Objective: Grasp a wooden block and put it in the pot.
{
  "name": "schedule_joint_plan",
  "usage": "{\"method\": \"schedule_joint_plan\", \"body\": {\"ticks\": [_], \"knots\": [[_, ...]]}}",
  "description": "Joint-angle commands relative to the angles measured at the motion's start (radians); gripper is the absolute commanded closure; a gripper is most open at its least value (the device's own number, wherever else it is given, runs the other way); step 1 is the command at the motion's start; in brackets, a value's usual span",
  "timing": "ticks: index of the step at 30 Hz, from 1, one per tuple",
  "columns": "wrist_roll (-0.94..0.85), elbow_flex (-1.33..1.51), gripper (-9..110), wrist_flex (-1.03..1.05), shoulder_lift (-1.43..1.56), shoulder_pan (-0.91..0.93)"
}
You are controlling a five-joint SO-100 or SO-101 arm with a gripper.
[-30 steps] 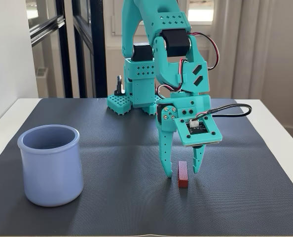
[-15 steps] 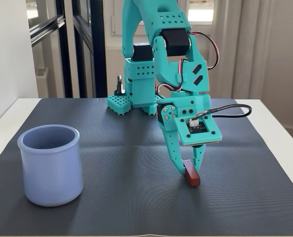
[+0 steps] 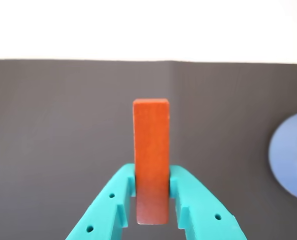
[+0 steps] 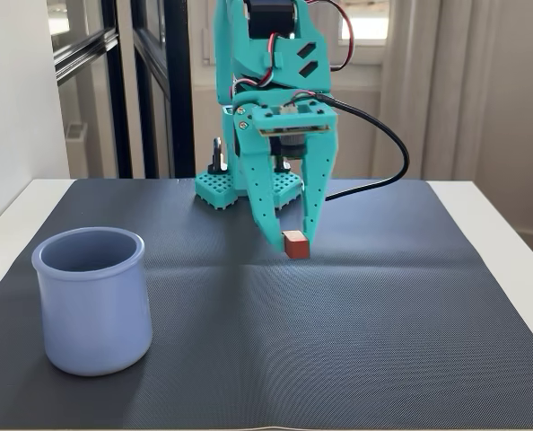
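In the wrist view, the wooden block (image 3: 151,160), a slim red-brown bar, stands pinched between the teal fingers of the end effector (image 3: 152,184). The pale blue pot (image 3: 290,155) shows at the right edge on a dark mat (image 3: 58,140).

In the fixed view, the end effector (image 4: 293,242) pinches the wooden block (image 4: 295,244) just above the mat (image 4: 356,332). The pot (image 4: 93,301) stands well apart at the left; its inside is hidden. The white bench (image 4: 495,220) borders the mat, with windows (image 4: 114,81) behind.

Home-like room: white table (image 4: 491,224), dark mat (image 4: 383,314), tall glazed doors (image 4: 150,81).
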Motion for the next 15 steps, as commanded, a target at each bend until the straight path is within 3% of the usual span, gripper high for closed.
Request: {"method": "schedule_joint_plan", "body": {"ticks": [1,15], "knots": [[-0.005,0.017,100,0.0,0.087,0.077],[-0.005,0.112,100,-0.003,0.281,0.302]]}}
